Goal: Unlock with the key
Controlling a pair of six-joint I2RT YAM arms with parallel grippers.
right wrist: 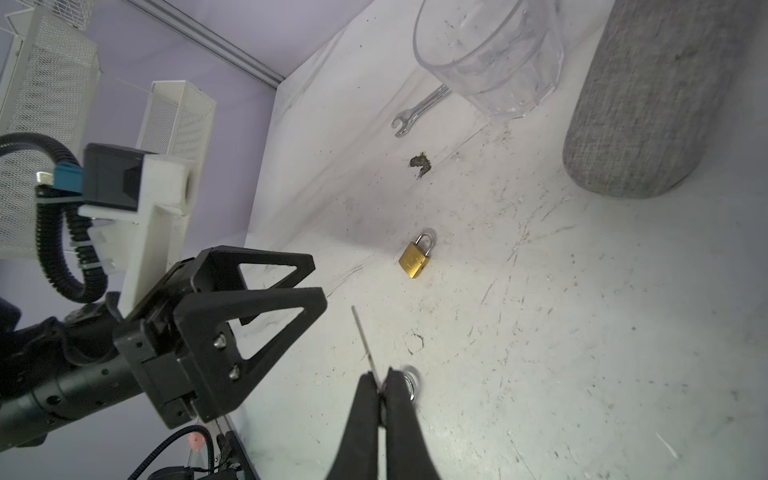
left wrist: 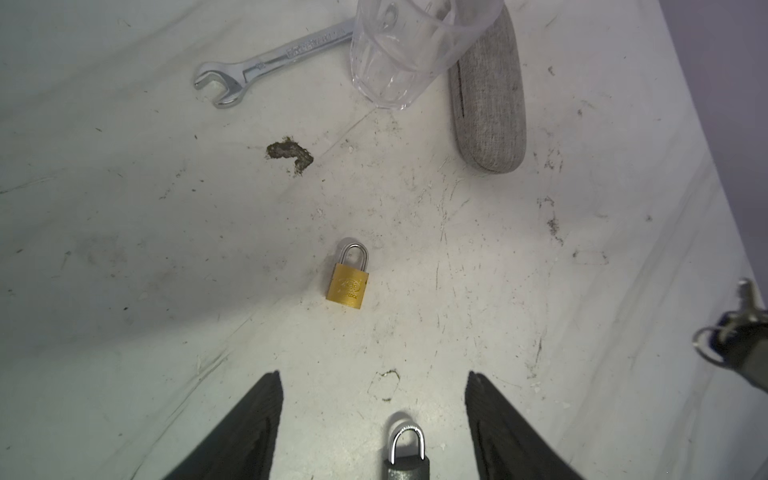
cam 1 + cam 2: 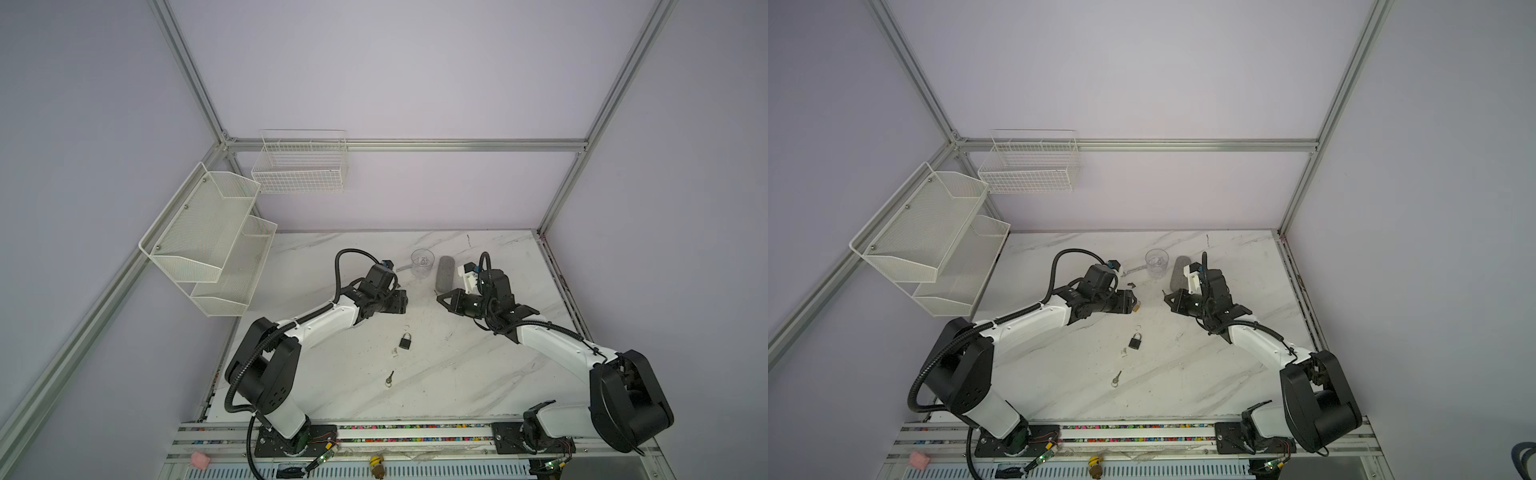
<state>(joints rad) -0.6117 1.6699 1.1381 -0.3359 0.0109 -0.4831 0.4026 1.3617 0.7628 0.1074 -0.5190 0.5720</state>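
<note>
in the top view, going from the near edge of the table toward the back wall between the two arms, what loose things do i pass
loose key → black padlock → brass padlock → clear cup

two padlocks [image 2: 348, 286] [image 3: 404, 342], two keys [image 3: 389, 378] [image 1: 365, 343], one wrench [image 2: 274, 62], one clear cup [image 2: 399, 62], one grey case [image 2: 490, 108], one mesh rack [image 3: 199, 232], one wire basket [image 3: 299, 174].

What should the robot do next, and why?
Probably lower the open left fingers onto the brass padlock and grip it. It lies loose on the table, while the right fingers pinch a key, which needs a steadied lock.
</note>
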